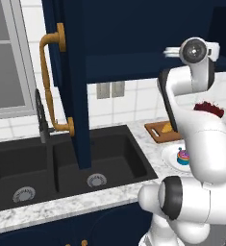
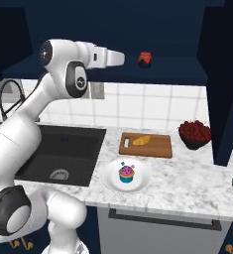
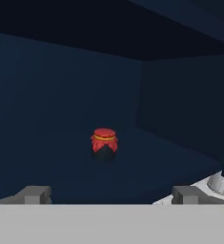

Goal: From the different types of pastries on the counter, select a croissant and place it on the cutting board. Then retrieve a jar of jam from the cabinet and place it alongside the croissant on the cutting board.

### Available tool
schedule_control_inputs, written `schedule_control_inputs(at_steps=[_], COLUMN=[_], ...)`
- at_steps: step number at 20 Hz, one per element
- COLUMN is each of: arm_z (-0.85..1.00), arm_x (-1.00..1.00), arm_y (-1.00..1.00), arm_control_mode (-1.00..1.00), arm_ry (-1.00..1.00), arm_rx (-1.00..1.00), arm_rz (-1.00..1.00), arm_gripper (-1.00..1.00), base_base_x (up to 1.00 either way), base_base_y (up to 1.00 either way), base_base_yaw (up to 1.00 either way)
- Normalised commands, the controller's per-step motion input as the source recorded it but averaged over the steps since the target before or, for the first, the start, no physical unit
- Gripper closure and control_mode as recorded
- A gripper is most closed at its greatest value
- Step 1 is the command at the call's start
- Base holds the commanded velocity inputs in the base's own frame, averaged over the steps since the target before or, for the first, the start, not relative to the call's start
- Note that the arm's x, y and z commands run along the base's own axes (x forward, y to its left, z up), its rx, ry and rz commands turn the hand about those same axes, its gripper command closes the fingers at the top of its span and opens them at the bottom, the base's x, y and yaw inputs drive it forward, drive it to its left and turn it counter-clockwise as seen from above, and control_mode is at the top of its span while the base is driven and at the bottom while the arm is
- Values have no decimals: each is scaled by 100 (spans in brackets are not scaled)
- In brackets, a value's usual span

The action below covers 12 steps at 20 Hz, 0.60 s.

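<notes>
- Two-finger gripper (image 3: pixel 111 194), fingers wide apart, faces the small red jam jar (image 3: pixel 104 143) (nothing held) on the navy cabinet shelf (image 2: pixel 177 67).
- Golden croissant (image 2: pixel 141 140) lies on the brown wooden cutting board (image 2: pixel 157 147).

Up on the cabinet (image 2: pixel 113 69) shelf sits the jar of jam (image 2: pixel 145 59), well back from the front edge, and the gripper (image 3: pixel 108 194) faces it from in front, fingers wide apart, nothing between them. Down on the counter (image 2: pixel 187 193), the croissant (image 2: pixel 141 140) lies on the cutting board (image 2: pixel 157 147), which sits against the back wall. In front of the board, a plate (image 2: pixel 140 181) carries the cupcake (image 2: pixel 127 173). Right of the board (just beside it) stands the bowl of berries (image 2: pixel 194 133). The sink (image 2: pixel 63 149) lies left of it all, with the cabinet's open door (image 1: pixel 71 81) hanging above it.
</notes>
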Motion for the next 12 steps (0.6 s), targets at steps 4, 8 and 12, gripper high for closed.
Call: schedule_control_inputs(at_steps=[4, 8, 12], arm_z=[8, 2, 0], arm_x=[0, 3, 24], arm_y=[-22, -28, -25], arm_control_mode=[-100, -100, -100], arm_ry=[0, 0, 0], arm_rx=[13, 16, 18], arm_rz=[0, -1, 0], arm_gripper=[-100, -100, -100], base_base_x=[0, 0, 0], base_base_y=[0, 0, 0], base_base_yaw=[0, 0, 0])
